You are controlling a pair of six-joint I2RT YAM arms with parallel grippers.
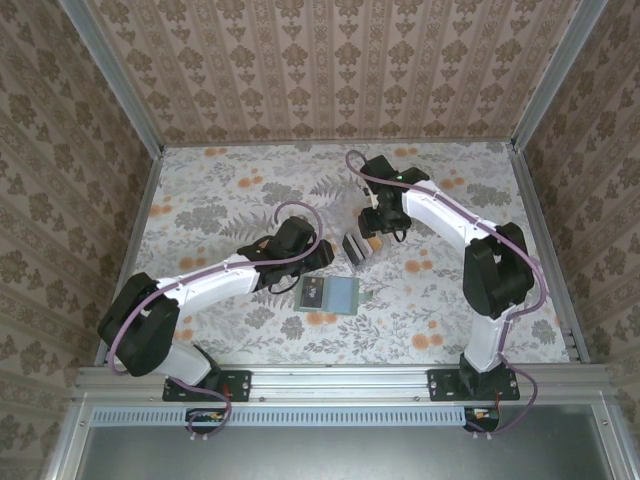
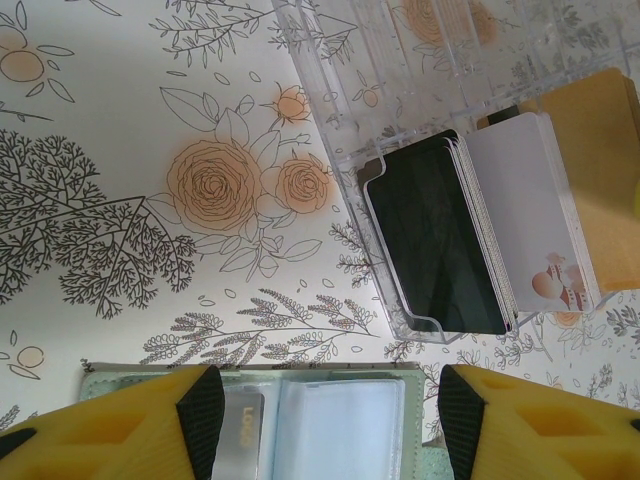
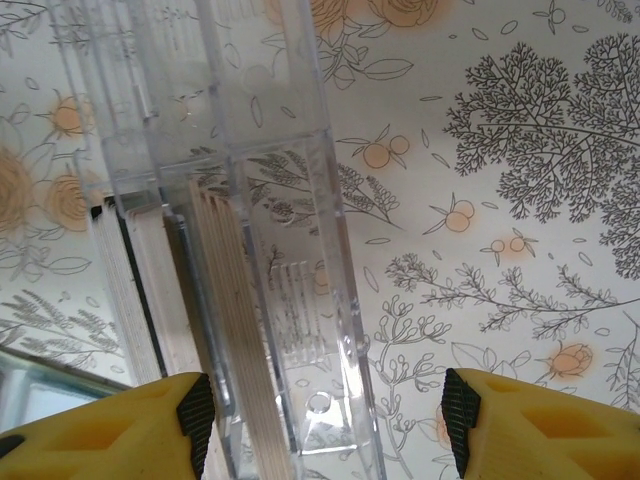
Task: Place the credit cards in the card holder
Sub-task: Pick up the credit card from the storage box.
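Bottom edge of the left wrist view: left gripper (image 2: 328, 415) jaws apart, nothing between them, hovering over the opened card holder (image 2: 300, 371); one sleeve seems to hold a card. Just beyond, toward upper right, a clear box (image 2: 340, 110) with the credit cards (image 2: 435, 240) standing on edge, black in front, white and tan behind. Right gripper (image 3: 326, 420) also spread, straddling the box's end wall, pads not visibly pressing. Overhead, the box sits between both grippers, the holder just below it in frame. Step, by my reckoning: fetching a card. Next calls for pinching one card alone and lifting it clear.
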